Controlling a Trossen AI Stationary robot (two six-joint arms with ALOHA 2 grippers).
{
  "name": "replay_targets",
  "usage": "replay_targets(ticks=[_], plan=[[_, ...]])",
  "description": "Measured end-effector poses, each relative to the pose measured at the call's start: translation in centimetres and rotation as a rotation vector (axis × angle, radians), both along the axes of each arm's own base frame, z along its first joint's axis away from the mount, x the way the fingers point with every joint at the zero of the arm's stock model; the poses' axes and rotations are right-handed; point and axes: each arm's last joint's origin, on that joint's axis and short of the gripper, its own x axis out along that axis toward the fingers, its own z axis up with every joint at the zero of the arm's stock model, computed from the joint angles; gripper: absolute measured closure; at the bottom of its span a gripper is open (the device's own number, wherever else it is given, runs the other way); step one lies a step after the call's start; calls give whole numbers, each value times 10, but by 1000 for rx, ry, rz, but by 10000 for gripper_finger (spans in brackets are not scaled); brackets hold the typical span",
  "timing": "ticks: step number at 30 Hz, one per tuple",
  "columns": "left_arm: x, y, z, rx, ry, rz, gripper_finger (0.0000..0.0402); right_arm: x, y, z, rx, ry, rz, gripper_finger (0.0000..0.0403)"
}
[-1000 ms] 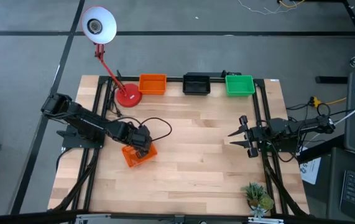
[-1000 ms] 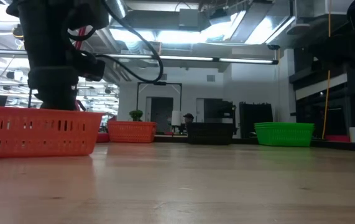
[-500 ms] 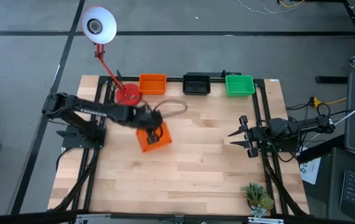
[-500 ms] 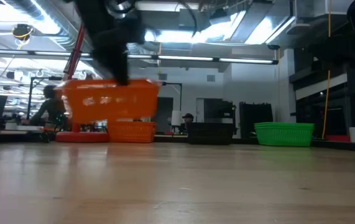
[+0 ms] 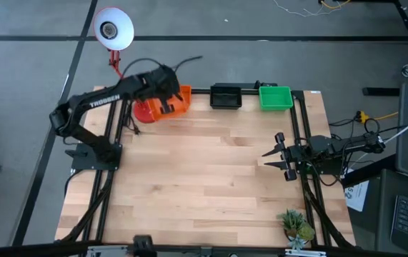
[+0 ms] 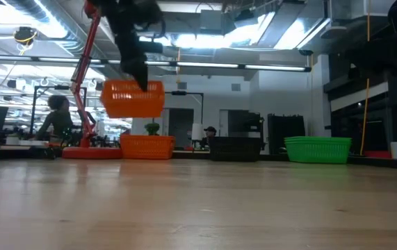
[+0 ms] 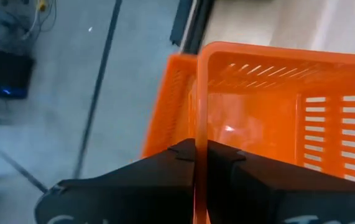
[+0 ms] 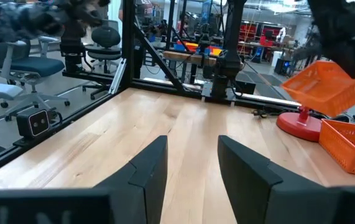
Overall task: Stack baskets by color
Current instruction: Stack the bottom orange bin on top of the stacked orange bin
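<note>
My left gripper [image 5: 165,101] is shut on an orange basket [image 6: 133,98], holding it in the air above and slightly left of a second orange basket [image 6: 147,146]. That second basket rests on its bottom at the table's far edge. To its right along the same edge stand a black basket [image 5: 226,96] and a green basket [image 5: 275,97]. My right gripper [image 5: 275,153] waits open at the table's right side, with nothing between its fingers. My left gripper pinches one side wall of the orange basket at its rim [image 7: 200,118], one finger inside the basket and one outside. The fingers slant down from above. The basket hangs below them, lifted clear of the table and of the basket beneath.
A red desk lamp stands with its base [image 5: 145,111] just left of the orange baskets, its stem rising beside the held basket. A small plant [image 5: 295,225] sits at the near right corner. The bare wood of the table [image 5: 211,171] stretches between.
My left gripper has lifted the orange basket off the near left part of the table. It has carried the basket up and toward the far edge, turning as it went. The basket now hangs over the orange basket by the lamp.
</note>
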Motion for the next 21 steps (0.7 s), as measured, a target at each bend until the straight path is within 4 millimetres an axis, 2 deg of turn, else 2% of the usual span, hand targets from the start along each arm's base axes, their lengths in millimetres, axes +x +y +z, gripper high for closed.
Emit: replay_targets(ticks=[3,7,12,17,21], plan=[[-8,23,-5,25,79,-97,401,0,0,0,0,0,0,260],[-4,50,-14,83,75,-174,401,0,0,0,0,0,0,260],[3,78,-42,55,82,-214,401,0,0,0,0,0,0,260],[9,92,-60,62,108,-211,401,0,0,0,0,0,0,260],[15,91,-58,121,114,-234,401,0,0,0,0,0,0,260]])
